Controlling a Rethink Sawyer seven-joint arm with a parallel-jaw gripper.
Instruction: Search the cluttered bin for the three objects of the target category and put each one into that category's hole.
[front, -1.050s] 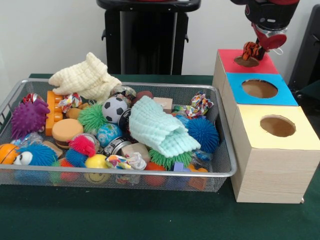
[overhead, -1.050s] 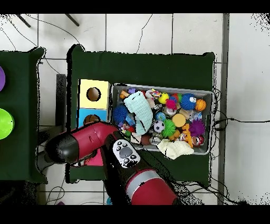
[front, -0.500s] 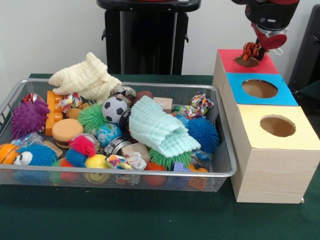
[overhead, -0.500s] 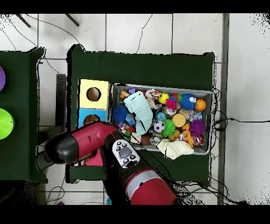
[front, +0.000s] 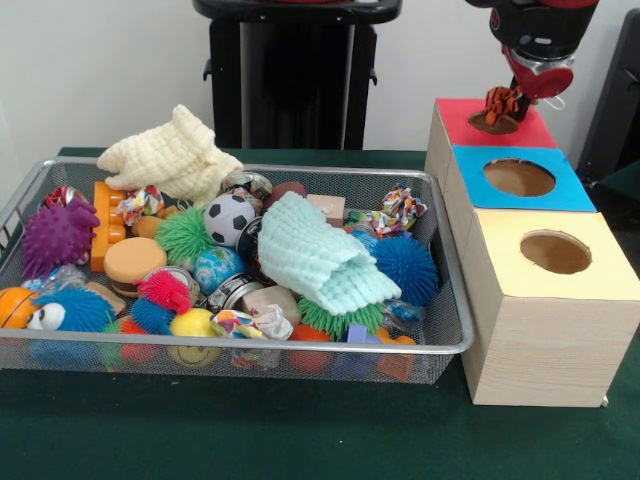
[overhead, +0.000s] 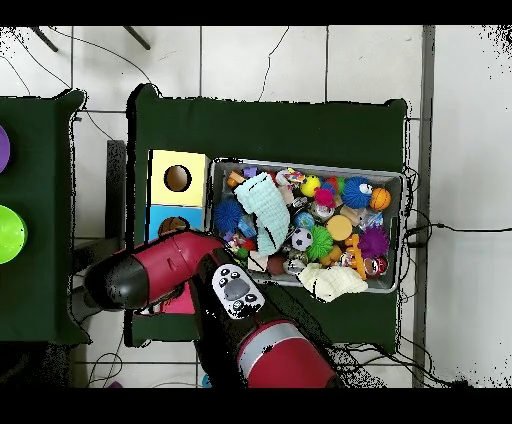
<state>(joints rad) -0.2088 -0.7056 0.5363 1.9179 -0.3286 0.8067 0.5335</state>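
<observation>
Gripper (front: 506, 98) over red hole (front: 493, 124) at 1 o'clock in front view, closed on orange-black striped toy (front: 503, 101) sitting at the hole's mouth; wire bin (front: 452, 320) of toys at 9 o'clock on green worktop (front: 300, 430)

The robot arm (front: 535, 30) is cut off by the top edge of the front view, and its fingers are too hard to make out above the orange striped toy (front: 503, 101) at the red hole (front: 494, 124). From overhead, the arm (overhead: 165, 270) covers the red box and part of the blue box (overhead: 172, 221). In the wire bin (front: 452, 340), many small toys lie half hidden under the mint cloth (front: 320, 255) and under other toys.
</observation>
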